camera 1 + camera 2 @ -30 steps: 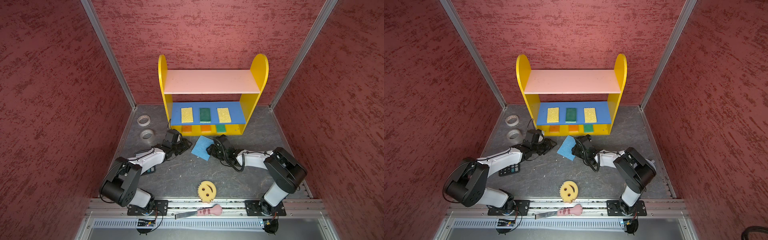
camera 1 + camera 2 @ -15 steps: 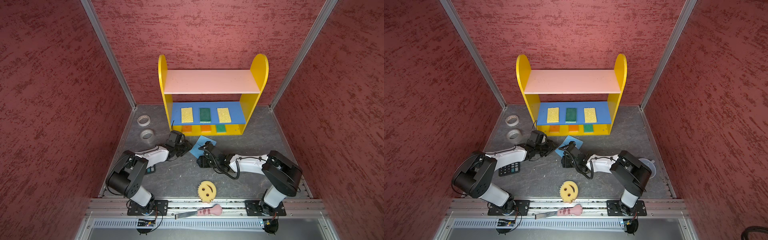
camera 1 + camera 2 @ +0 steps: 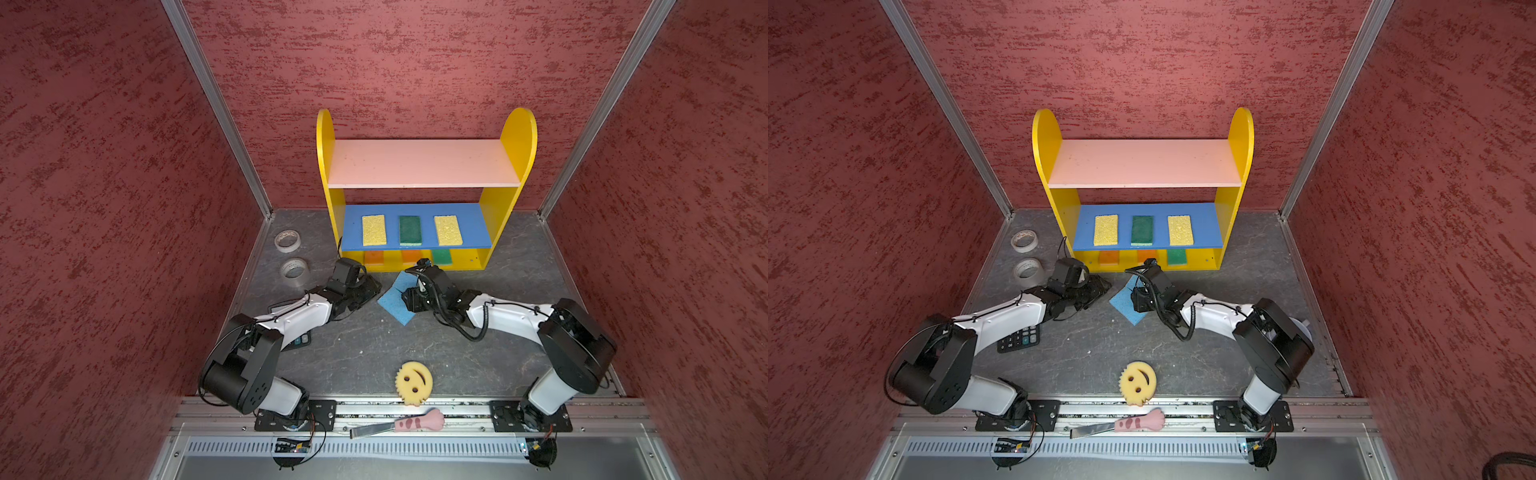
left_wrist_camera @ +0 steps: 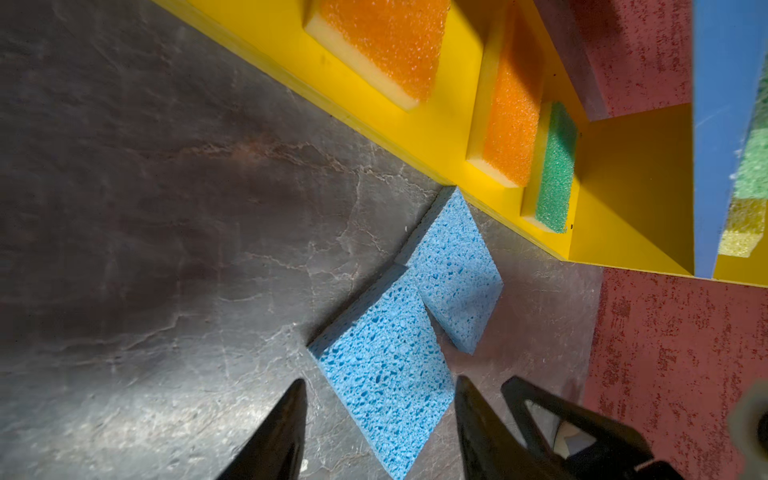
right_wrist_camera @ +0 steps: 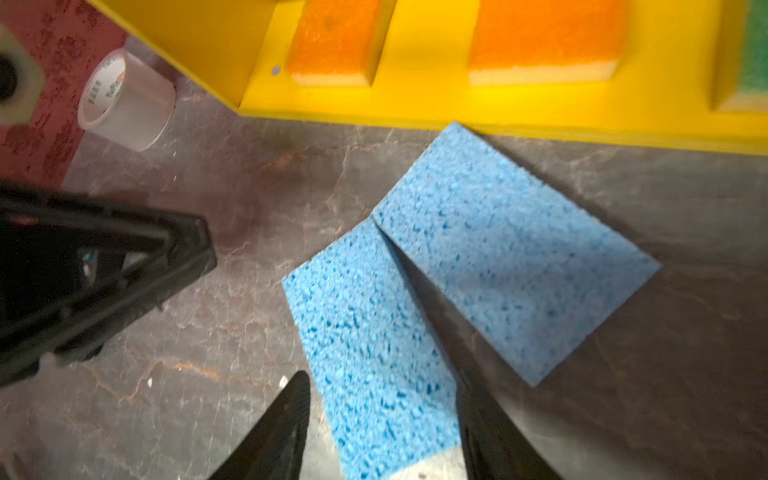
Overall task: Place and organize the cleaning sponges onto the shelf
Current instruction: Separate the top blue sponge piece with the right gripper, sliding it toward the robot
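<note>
**Converging reach, shared target**

Two flat, porous blue rectangular sponges lie on the mottled grey floor (image 3: 353,345) before the small wooden shelf (image 3: 517,137) with yellow round-topped sides. The far blue sponge (image 4: 453,270) touches the shelf's yellow base (image 4: 436,145) with one corner; the near blue sponge (image 4: 382,365) meets it only at a corner. My black-fingered left gripper (image 4: 378,386) and right gripper (image 5: 382,378) both straddle the near one, jaws moderately apart, clamping nothing I can see. Six sponges (image 3: 374,230) sit on the blue middle board (image 3: 473,228) and the base; the round yellow smiley-face sponge (image 3: 413,382) lies at the front rail (image 3: 465,409). Risks, as I judge them: fingers collide, since both arms address one sponge; a closing pinch drags the touching neighbour askew; thin foam slips out flat.
</note>
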Controlling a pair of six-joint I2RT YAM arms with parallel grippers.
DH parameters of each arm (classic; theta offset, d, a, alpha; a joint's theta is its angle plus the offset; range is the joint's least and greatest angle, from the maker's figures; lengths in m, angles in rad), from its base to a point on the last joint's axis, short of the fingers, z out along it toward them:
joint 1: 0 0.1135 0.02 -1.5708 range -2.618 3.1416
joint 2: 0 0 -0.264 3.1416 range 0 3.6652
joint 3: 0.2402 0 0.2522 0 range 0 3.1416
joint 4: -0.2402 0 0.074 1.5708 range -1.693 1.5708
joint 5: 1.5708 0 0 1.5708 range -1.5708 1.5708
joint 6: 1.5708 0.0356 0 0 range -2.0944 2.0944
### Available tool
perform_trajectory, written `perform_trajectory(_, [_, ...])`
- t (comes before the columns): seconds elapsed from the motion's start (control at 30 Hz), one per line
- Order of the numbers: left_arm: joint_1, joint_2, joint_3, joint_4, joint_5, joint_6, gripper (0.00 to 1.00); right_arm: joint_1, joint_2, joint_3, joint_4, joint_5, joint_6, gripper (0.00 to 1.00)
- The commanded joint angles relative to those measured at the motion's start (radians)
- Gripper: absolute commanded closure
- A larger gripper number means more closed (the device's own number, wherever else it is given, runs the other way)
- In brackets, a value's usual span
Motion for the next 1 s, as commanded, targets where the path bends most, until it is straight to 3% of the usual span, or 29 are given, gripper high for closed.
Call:
perform_trajectory(0.0, [0.002,-0.031,-0.020,-0.022,-0.019,0.009,0.41,-0.005,0.063,0.029,-0.008,-0.005,-0.036,0.43])
perform_trajectory(0.47, [0.015,-0.009,-0.017,0.002,-0.031,0.000,0.32,0.095,0.132,-0.043,0.131,-0.118,0.208,0.40])
perform_trajectory(0.6, [0.017,0.009,-0.007,0.013,-0.013,0.007,0.32,0.097,0.157,-0.040,0.141,-0.107,0.256,0.44])
perform_trajectory(0.7, [0.022,-0.003,-0.022,0.011,-0.014,0.007,0.32,0.097,0.184,-0.001,0.072,-0.057,0.260,0.57])
perform_trajectory(0.8, [0.037,-0.026,-0.035,0.007,-0.011,0.031,0.34,0.097,0.190,0.015,0.053,-0.038,0.259,0.88])
perform_trajectory(0.87, [0.063,-0.046,-0.034,-0.014,0.000,0.048,0.37,0.097,0.189,0.025,0.044,-0.033,0.241,1.00])
perform_trajectory(0.97, [0.115,-0.104,-0.029,-0.040,0.037,0.072,0.38,0.097,0.166,0.068,-0.005,-0.022,0.181,1.00])
